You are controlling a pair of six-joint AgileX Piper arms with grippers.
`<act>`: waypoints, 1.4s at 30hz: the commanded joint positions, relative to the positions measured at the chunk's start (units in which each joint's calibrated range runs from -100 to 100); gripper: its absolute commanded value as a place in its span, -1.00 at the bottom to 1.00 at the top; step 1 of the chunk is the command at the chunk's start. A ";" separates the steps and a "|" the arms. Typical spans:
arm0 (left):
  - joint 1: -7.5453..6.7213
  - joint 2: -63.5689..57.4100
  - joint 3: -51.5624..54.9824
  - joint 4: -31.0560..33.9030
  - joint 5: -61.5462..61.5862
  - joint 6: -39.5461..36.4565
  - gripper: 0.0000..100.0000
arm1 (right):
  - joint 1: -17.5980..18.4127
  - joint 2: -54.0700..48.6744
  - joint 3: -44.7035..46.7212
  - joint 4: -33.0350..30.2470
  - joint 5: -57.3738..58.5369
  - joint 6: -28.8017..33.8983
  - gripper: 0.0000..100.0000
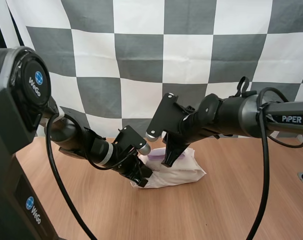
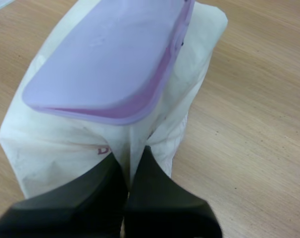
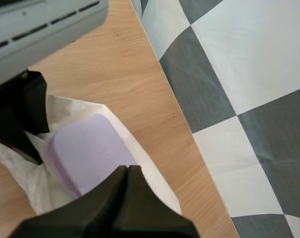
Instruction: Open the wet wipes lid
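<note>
Pack of wet wipes [image 1: 187, 173]: a soft white wrapper lying flat on the wooden table [image 1: 231, 200], between the two pincers. Its pale purple lid [image 2: 105, 64] sits on the upper face and lies down flat against it.

Left gripper [image 2: 131, 156]: the fingers are drawn close together on the pack's end edge. A thin fold of white wrapper is nipped between the tips. The lid lies just ahead of the tips, apart from them, with bare wrapper between. In the high view this pincer reaches in low at the pack's left end, slanting down toward the table top.

Right gripper [image 3: 127, 168]: the fingers are pressed together into one dark wedge, with nothing between them. The wedge's point stands at the rim of the lid, on the side nearest this pincer. Whether it touches the rim cannot be told. The rest of the lid stretches away beyond the point. The left pincer is seen past the lid, at the far end of the pack. In the high view this pincer comes down steeply over the pack's top.

Table: bare wood lies to either side of both pincers.
</note>
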 commanded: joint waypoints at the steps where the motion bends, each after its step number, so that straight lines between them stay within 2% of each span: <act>1: -0.04 -0.04 0.00 -0.22 -0.04 0.85 -1.00 | 0.04 -0.14 -0.02 -1.18 9.46 1.72 -1.00; 7: -0.04 -0.04 0.00 -0.22 -0.66 0.85 -1.00 | 0.04 -2.74 -0.02 -6.76 20.60 8.12 -1.00; 15: -0.04 -0.04 0.00 -0.22 -0.66 0.85 -1.00 | 0.04 -3.66 -0.02 -8.00 21.26 8.37 -1.00; 17: -0.04 -0.04 0.00 -0.22 -0.66 0.85 -1.00 | 0.04 -3.66 -0.02 -8.00 21.26 8.37 -0.53; 20: -0.04 -0.04 0.00 -0.22 -0.46 0.85 -1.00 | 0.04 -3.66 -0.02 -7.75 21.05 8.37 0.77; 21: -0.04 -0.04 0.00 -0.22 -0.46 0.85 -1.00 | 0.04 -3.66 -0.02 -7.75 20.10 8.37 1.00; 27: -0.04 -0.04 0.00 -0.22 1.63 0.85 -1.00 | 0.04 -3.18 -0.02 -8.11 11.86 8.07 1.00; 39: -0.04 -0.04 0.00 -0.22 1.63 0.85 -1.00 | 0.04 5.64 -0.02 -9.91 0.27 7.87 1.00; 41: -0.04 -0.04 0.00 -0.22 1.63 0.85 -1.00 | 0.04 6.08 -0.02 -9.91 -0.35 7.64 0.90; 42: -0.04 -0.04 0.00 -0.22 1.63 0.85 -1.00 | 0.04 6.33 -0.02 -9.68 -0.35 7.34 0.72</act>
